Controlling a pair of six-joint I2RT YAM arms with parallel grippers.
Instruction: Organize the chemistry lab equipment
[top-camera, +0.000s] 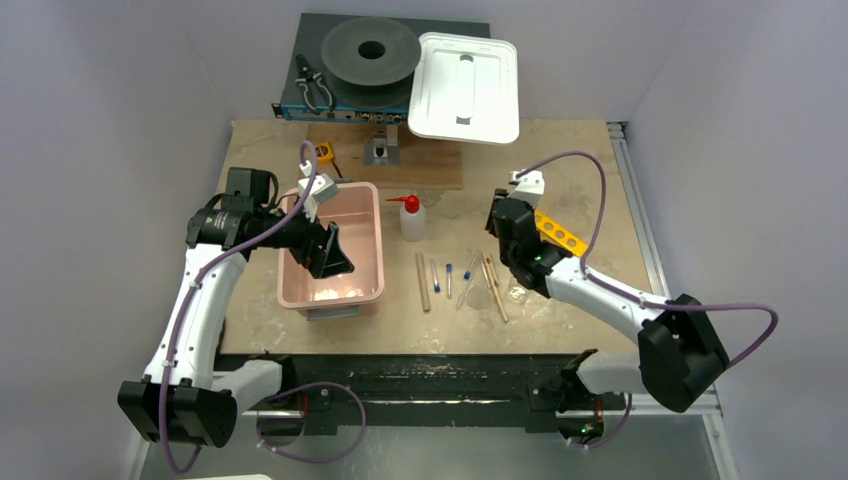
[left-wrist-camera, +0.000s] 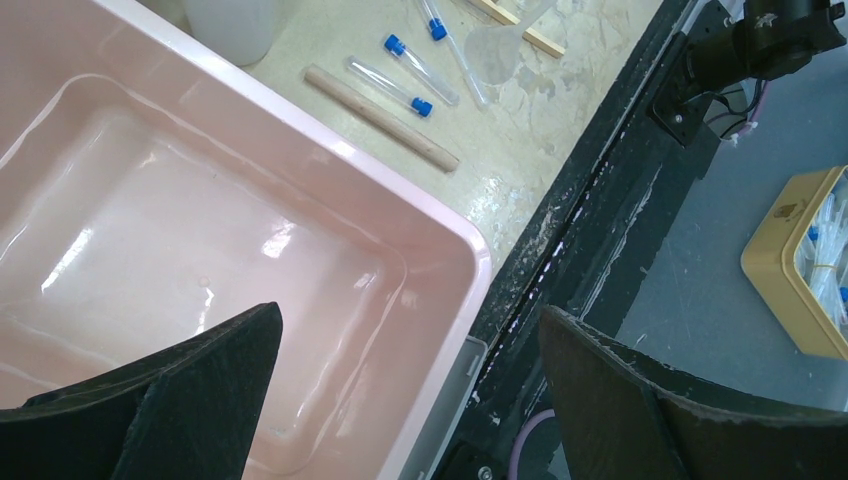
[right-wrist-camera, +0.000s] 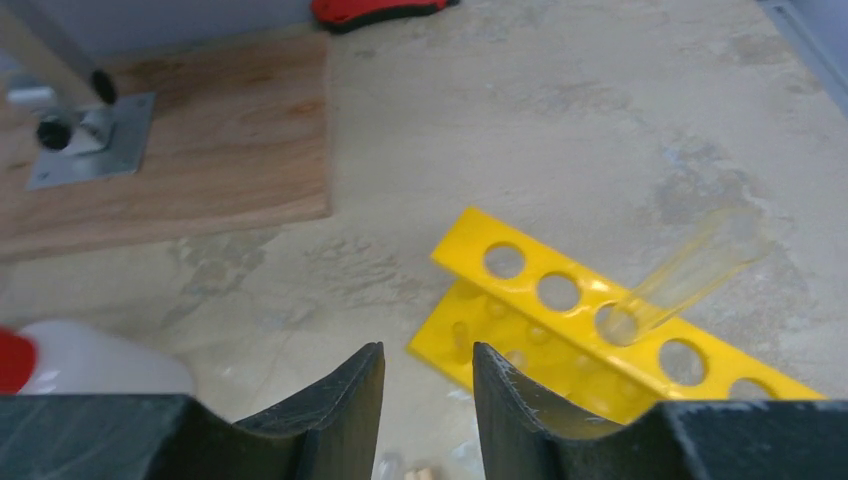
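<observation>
Right gripper (right-wrist-camera: 427, 385): jaws narrow, a slim gap between them with nothing in it; it hovers low above the worktop (right-wrist-camera: 600, 120), towards the right edge. Just beyond the fingertips: yellow holed rack (right-wrist-camera: 560, 300), two-tiered, lying askew to the worktop's edges. Judged rigid, light plastic, best pinched across the thin long edge of its top plate, clear of the holes. One clear tube (right-wrist-camera: 695, 265) has its closed end at a middle hole and slants up and away to the right; whether it is seated or merely leaning cannot be told. Judged thin-walled, smooth and breakable, likely to slip out if the rack is tipped. To the gripper's left: small white squeeze bottle with red spout (top-camera: 411, 218), upright near the worktop's centre. Soft-sided by the look, so it wants a light hold round the body, not a hard squeeze. Towards the near edge, in a loose row: thin clear blue-capped tubes (top-camera: 447, 277) among wooden sticks (top-camera: 422, 281). The tubes look slippery and apt to roll; take them mid-length or just under the cap. The sticks look stiff, light and undemanding. Clear round dish (top-camera: 517, 294), beside the outermost sticks: shallow, best taken by the rim. Left gripper (left-wrist-camera: 410, 330): jaws wide, empty, poised over the pink bin (left-wrist-camera: 440, 220) on the worktop's left half.
</observation>
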